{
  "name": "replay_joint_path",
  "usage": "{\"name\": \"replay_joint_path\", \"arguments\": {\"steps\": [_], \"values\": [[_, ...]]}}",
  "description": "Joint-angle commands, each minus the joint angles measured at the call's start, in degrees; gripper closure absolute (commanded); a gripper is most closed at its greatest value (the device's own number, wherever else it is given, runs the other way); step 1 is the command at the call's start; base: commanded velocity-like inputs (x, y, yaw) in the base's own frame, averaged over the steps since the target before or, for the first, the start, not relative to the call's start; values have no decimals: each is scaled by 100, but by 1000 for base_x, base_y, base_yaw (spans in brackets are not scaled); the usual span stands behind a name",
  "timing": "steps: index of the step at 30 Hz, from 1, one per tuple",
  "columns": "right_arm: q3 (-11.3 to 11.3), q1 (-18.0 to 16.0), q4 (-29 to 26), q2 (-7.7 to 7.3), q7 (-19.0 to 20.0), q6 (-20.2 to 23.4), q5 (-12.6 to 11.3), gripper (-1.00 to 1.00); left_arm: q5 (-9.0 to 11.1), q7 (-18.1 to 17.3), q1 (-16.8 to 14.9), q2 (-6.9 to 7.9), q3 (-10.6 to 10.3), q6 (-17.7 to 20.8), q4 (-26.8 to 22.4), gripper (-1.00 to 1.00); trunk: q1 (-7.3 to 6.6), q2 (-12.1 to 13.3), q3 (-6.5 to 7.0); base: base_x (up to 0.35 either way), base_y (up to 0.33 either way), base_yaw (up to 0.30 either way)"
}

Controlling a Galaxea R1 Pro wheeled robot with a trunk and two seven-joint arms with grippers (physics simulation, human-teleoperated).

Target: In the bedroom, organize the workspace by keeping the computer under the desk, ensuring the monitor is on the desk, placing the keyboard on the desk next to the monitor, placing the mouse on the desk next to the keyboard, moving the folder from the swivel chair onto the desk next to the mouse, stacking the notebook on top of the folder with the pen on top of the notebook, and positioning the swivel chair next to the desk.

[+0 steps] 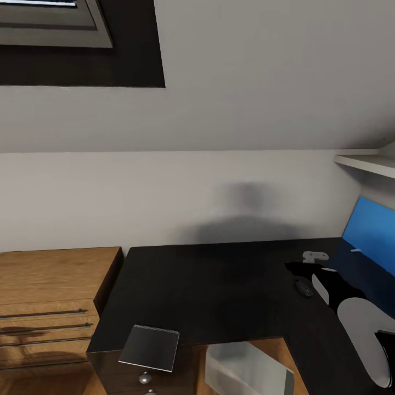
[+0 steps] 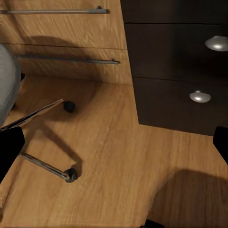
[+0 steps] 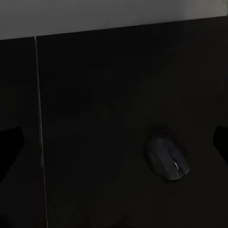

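Observation:
The glossy black desk (image 1: 208, 285) fills the middle of the head view. A thin grey notebook (image 1: 149, 346) lies on its front left corner, above the drawer unit (image 2: 175, 71). The light grey computer (image 1: 249, 370) stands under the desk. The small dark mouse (image 1: 303, 287) rests on the desk's right wing. My right arm (image 1: 359, 321) reaches over that wing. My right gripper (image 3: 116, 142) hangs open above the desk, the mouse (image 3: 167, 158) lying between its fingers. My left gripper (image 2: 114, 147) is open over the wood floor, near the swivel chair's base (image 2: 47, 166).
A low light-wood cabinet (image 1: 49, 296) with bar handles adjoins the desk's left end. A blue wall panel (image 1: 373, 230) and a white shelf (image 1: 367, 163) sit at the far right. The sloped ceiling holds a dark-framed skylight (image 1: 66, 33). The chair's grey seat (image 2: 5, 80) edges into the left wrist view.

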Motion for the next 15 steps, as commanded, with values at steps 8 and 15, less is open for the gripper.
{"name": "replay_joint_path", "arguments": {"steps": [8,15], "values": [[-45,-2,-12,9,25,38,25,-100,177,23,0,9,-47,-6,6,-100,2,-7,-8,0,0,182],[-45,-2,-5,10,25,38,25,-100,184,22,0,4,-48,-3,17,-100,2,-7,-8,0,0,200]]}}
